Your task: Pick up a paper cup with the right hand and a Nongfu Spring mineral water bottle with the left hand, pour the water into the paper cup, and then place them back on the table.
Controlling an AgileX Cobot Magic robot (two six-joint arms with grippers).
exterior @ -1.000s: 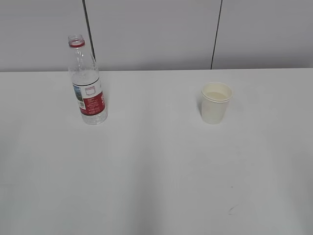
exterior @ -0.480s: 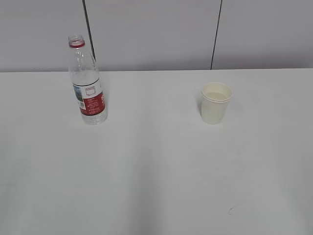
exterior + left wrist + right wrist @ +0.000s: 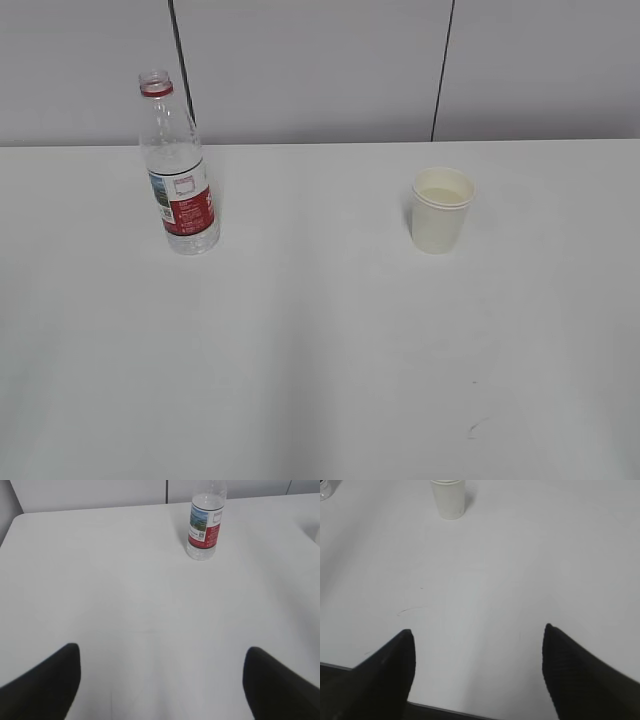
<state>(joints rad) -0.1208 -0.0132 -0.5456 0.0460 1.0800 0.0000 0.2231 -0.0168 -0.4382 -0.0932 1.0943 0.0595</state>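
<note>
Left gripper [image 3: 161,680], black, two blunt fingers [image 3: 42,687] spread wide apart at the lower corners of the left wrist view, nothing between them, hanging above bare white table [image 3: 100,590]. Well ahead of it and slightly to its right, the tall clear plastic Nongfu Spring mineral water bottle [image 3: 204,527] with the red-and-white label band, upright on the table, apart from both fingers. Clear water [image 3: 206,502] visible in the upper body of the bottle, above the label. Neck and mouth cut off by the top edge of that view.

Right gripper [image 3: 477,672], also black, fingers [image 3: 385,675] likewise wide apart with only table surface between, poised over the near edge of the table. Far ahead of it and a little to its left, the small plain white paper cup [image 3: 449,499], tapered, standing upright, untouched. A sliver of the bottle at the top left corner of the right wrist view, further left of the cup.

From the exterior view: neither gripper in sight. Bottle [image 3: 178,165] standing at the left rear of the table [image 3: 320,350], red neck ring around an uncapped mouth. Cup [image 3: 441,210] upright at the right, well apart from the bottle, rolled rim and cream inside showing. A faint small dark mark [image 3: 476,428] on the tabletop near the front right. Grey panelled wall [image 3: 320,70] behind the table's far edge, with two dark vertical seams.
</note>
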